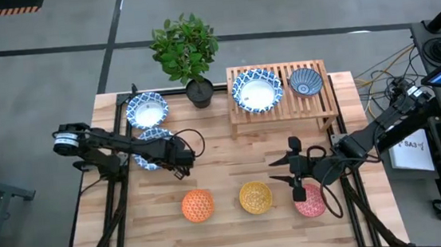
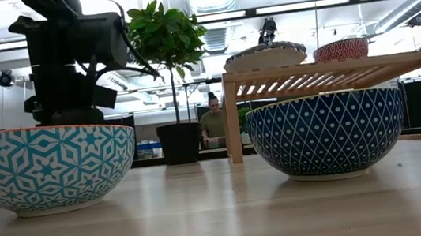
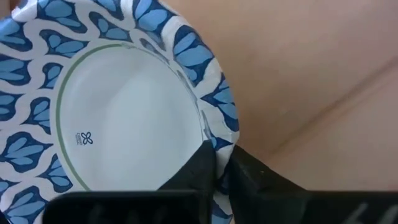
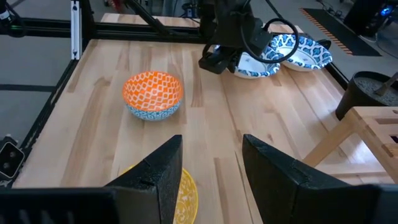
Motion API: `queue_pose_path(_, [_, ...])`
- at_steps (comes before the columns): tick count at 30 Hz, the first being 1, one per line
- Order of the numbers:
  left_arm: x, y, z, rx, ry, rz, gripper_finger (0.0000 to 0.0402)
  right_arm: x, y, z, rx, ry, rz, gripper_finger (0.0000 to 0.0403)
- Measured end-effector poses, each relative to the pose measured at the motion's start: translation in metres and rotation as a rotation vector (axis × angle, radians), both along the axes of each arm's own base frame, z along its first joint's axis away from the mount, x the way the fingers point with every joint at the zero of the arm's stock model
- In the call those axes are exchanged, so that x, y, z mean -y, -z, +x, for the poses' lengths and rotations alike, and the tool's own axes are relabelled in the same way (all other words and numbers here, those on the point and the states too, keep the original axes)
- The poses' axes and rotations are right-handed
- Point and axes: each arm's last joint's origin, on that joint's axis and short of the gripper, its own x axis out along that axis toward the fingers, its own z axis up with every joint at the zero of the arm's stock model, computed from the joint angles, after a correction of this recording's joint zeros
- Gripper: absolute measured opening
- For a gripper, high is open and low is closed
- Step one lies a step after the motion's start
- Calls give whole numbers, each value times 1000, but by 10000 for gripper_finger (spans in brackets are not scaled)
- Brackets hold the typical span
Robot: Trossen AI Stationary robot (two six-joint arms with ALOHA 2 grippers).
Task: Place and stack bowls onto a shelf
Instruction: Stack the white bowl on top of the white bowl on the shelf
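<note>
along the near edge of the tabletop (image 1: 223,151) three small bowls sit in a row, well apart: the orange bowl (image 1: 197,205) toward the left, the yellow bowl (image 1: 255,197) in the middle, the pink-red bowl (image 1: 310,200) toward the right. the right tool (image 1: 296,173) hangs high above and beside the pink-red bowl, its two dark fingers spread apart with nothing between them; in its own wrist view the gap between them is plain, with the orange bowl (image 4: 152,94) on the planks beyond.

farther in, on the left side, the left tool (image 1: 177,154) is closed on the rim of a wide blue-and-white bowl (image 1: 152,141); the left wrist view shows both fingers (image 3: 198,168) pinching that patterned rim, one inside on the white, one outside. whether the bowl rests on the planks or is raised cannot be told. a second blue-and-white bowl (image 1: 146,110) lies just behind it, near the far left corner.

at the far edge, the black plant pot (image 1: 199,92) with its leafy plant stands between that bowl and the shelf (image 1: 282,110). on the shelf's slats sit a wide blue-and-white bowl with a white inside (image 1: 256,91), toward its left, and a small dark blue bowl (image 1: 306,82) toward its right, apart from each other.
</note>
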Motion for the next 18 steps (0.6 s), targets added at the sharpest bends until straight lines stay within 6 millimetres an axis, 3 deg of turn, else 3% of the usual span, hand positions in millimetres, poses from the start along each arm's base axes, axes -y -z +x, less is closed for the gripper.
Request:
queue_pose_path(9, [4,-25,6,-69,85,-38,1,0,0,0,-1,-4,-9,155])
queue_pose_path(18, [42,-84,20,-116,552,-86,0,0,1,0,-7,-10,-25,155])
